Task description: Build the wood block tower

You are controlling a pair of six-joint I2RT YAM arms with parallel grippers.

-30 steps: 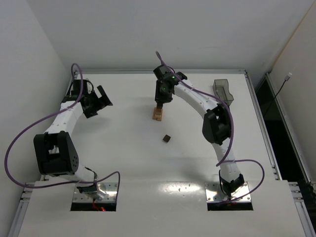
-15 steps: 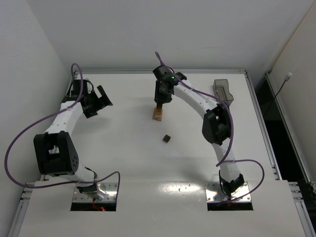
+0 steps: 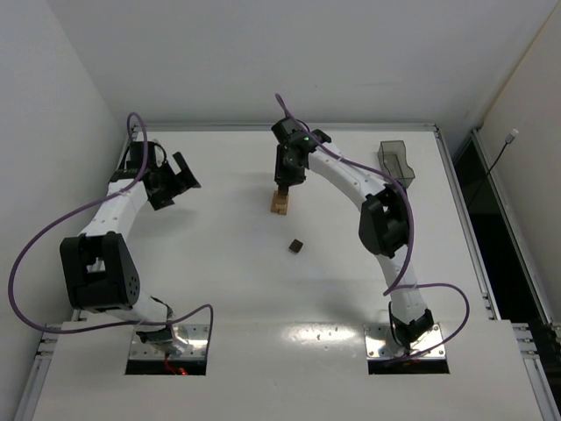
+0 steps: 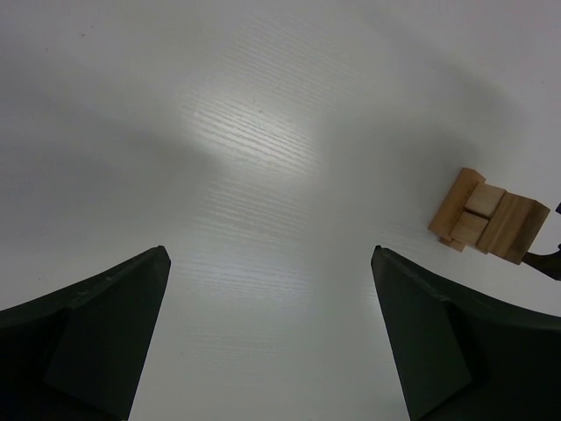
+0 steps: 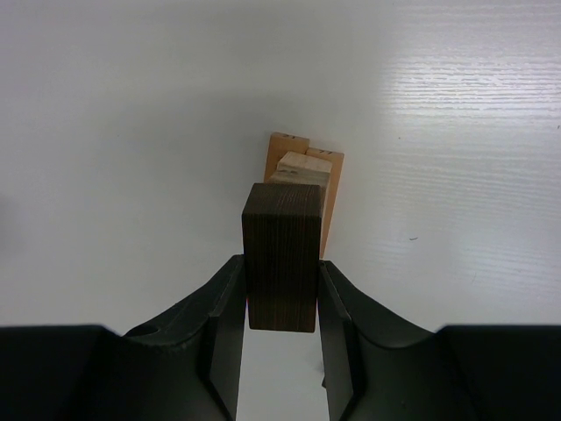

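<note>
The wood block tower [image 3: 280, 204] is a short stack of light tan blocks at the table's far middle; it also shows in the right wrist view [image 5: 303, 169] and the left wrist view [image 4: 487, 219]. My right gripper [image 3: 283, 181] is shut on a dark brown block [image 5: 281, 256] and holds it just above the tan stack, its fingers [image 5: 226, 303] pressed on both sides. A second dark brown cube [image 3: 297, 246] lies loose on the table nearer the arms. My left gripper [image 3: 181, 178] is open and empty at the far left, over bare table [image 4: 268, 254].
A dark translucent plastic tray [image 3: 396, 161] stands at the far right of the table. The table's back edge and the wall run just behind the tower. The right arm's elbow [image 3: 383, 224] hangs right of the loose cube.
My right gripper has crept very slightly down with the dark block in it. The left arm has not moved.
</note>
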